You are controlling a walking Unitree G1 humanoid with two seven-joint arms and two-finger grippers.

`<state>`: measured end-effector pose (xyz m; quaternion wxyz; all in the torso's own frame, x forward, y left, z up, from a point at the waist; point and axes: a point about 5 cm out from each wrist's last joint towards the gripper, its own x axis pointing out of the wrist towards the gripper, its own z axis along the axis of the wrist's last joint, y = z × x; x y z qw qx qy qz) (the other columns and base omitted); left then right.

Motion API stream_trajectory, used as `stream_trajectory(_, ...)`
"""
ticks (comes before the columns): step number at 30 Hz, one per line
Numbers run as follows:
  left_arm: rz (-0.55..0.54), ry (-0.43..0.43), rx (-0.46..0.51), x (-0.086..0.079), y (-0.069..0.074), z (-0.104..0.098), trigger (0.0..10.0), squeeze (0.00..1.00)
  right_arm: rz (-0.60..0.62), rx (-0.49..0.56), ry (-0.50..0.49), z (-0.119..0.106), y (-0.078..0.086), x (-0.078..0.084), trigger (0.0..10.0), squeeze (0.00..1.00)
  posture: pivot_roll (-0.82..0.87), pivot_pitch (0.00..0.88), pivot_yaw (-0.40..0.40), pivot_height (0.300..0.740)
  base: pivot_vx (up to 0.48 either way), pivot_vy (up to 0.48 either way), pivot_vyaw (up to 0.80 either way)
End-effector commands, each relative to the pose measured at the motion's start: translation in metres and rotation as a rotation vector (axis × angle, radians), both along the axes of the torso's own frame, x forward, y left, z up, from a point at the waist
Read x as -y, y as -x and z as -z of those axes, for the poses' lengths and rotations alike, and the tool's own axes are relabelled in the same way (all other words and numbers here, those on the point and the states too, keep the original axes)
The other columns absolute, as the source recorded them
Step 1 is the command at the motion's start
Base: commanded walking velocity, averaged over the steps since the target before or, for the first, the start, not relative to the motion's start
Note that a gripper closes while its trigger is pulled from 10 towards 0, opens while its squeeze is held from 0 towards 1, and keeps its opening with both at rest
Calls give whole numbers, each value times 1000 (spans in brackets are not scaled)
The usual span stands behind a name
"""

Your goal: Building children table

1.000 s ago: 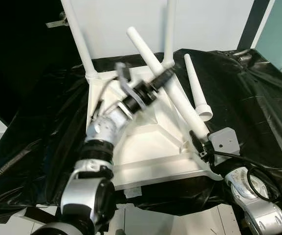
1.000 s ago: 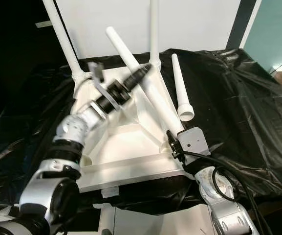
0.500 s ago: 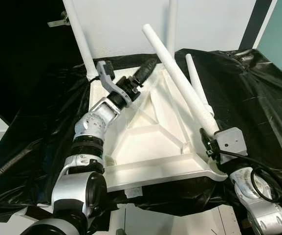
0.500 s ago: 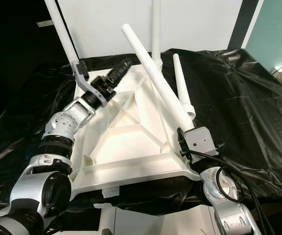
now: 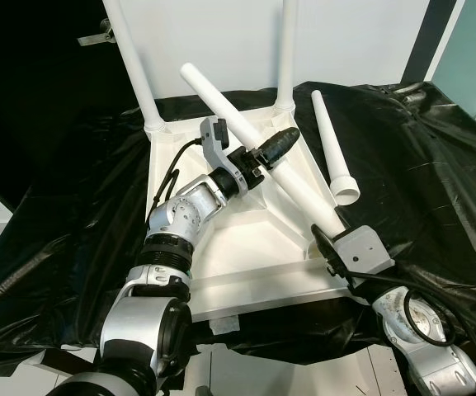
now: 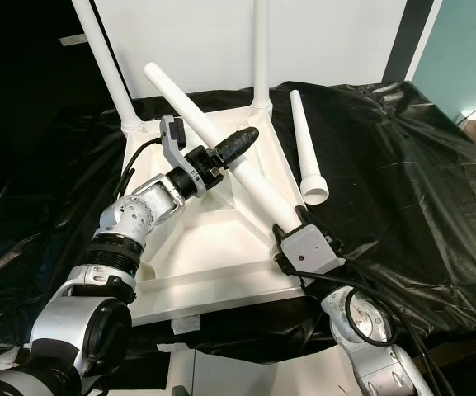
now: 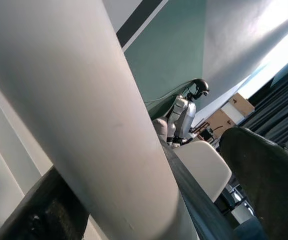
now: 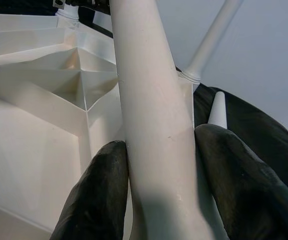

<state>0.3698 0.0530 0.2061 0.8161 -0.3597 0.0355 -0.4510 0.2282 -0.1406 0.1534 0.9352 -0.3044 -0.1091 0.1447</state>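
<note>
White plastic is what I am working with: the children's tabletop [image 5: 246, 239] lies upside down on a table draped in black sheeting [image 5: 435, 165], with two legs already standing upright in its far corners, the far-left leg [image 5: 134, 66] and the far-right leg [image 5: 287, 58]. A third leg [image 5: 262, 132] leans diagonally across the underside, its near end held up above the tabletop. A fourth leg [image 5: 332, 148] lies loose on the sheeting just beside the tabletop's right edge.

My right end effector [image 8: 158, 195] is clamped on the lower end of the leaning leg, a black finger pressed to each side of it. My left end effector [image 5: 275, 147] is up at the leg's middle; in the left wrist view the leg runs along one dark finger [image 7: 109, 200], with a gap to the other, so I take it to be open around the leg.

As I judge it, the step in hand is bringing this leg upright and seating it. The risk lies in the tilt: pushed down while it leans, the foot could jam crooked at the socket or skid out across the smooth underside. My two end effectors could also work against each other and lever the light tabletop, sliding it over the slippery sheeting toward the near edge or nudging the loose leg into a roll.
</note>
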Motion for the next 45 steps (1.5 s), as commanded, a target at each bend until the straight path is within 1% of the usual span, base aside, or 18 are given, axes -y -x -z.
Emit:
stream_trajectory(1,1,-22,10,1,-2,-2,10000,310,-20,16,2,-3,1,0,10000,0,-215,17,76,740,0,0,0)
stream_trajectory(3,10,-10,16,2,-1,-4,0,306,-23,13,4,-2,1,0,10000,0,-212,14,76,740,0,0,0)
stream_trajectory(12,22,20,45,1,1,-8,0,275,-31,19,8,-1,1,-2,10000,0,-210,8,76,740,0,0,0)
stream_trajectory(13,25,30,57,0,2,-10,0,0,-32,21,8,-2,1,-1,10000,0,-210,9,74,740,0,0,0)
stream_trajectory(17,27,55,81,-1,2,-15,0,0,-31,24,9,-2,0,-1,10000,0,-210,5,74,740,0,0,0)
stream_trajectory(25,28,70,89,-1,2,-17,0,0,-27,30,6,-3,-1,-1,10000,0,-213,1,72,740,0,0,0)
stream_trajectory(26,29,74,89,-1,3,-17,0,0,-24,35,0,-5,-2,-1,10000,231,-214,0,69,740,0,0,0)
stream_trajectory(27,30,77,89,0,3,-16,0,0,-18,37,-15,-7,-3,0,10000,1000,-213,0,68,740,0,0,0)
stream_trajectory(29,30,77,89,0,3,-16,0,0,-18,37,-15,-7,-3,0,10000,1000,-213,0,68,740,0,0,0)
stream_trajectory(31,28,77,90,1,3,-16,0,0,-9,39,-44,-10,-5,0,10000,1000,-212,3,67,740,0,0,0)
stream_trajectory(32,25,69,96,1,3,-16,0,0,-3,35,-86,-15,-7,0,10000,784,-212,6,66,740,0,0,0)
stream_trajectory(33,25,47,108,4,5,-14,0,0,-9,-2,-169,-22,-12,-4,10000,0,-211,10,67,740,0,0,0)
stream_trajectory(34,25,47,108,4,5,-14,0,0,-9,-2,-169,-22,-12,-4,10000,0,-211,10,67,740,0,0,0)
stream_trajectory(38,34,35,117,8,9,-13,0,0,-14,-85,-292,-27,-20,-7,10000,0,-209,11,66,740,0,0,0)
stream_trajectory(40,34,35,117,8,9,-13,0,0,-14,-85,-292,-27,-20,-7,10000,0,-209,11,66,740,0,0,0)
stream_trajectory(42,39,36,120,10,9,-14,0,0,-22,-149,-373,-27,-25,-8,10000,0,-208,9,65,740,0,0,0)
stream_trajectory(44,39,36,120,10,9,-14,0,0,-22,-149,-373,-27,-25,-8,10000,0,-208,9,65,740,0,0,0)
stream_trajectory(45,41,31,124,11,10,-14,0,0,-33,-212,-419,-24,-29,-10,10000,0,-207,7,64,740,0,0,0)
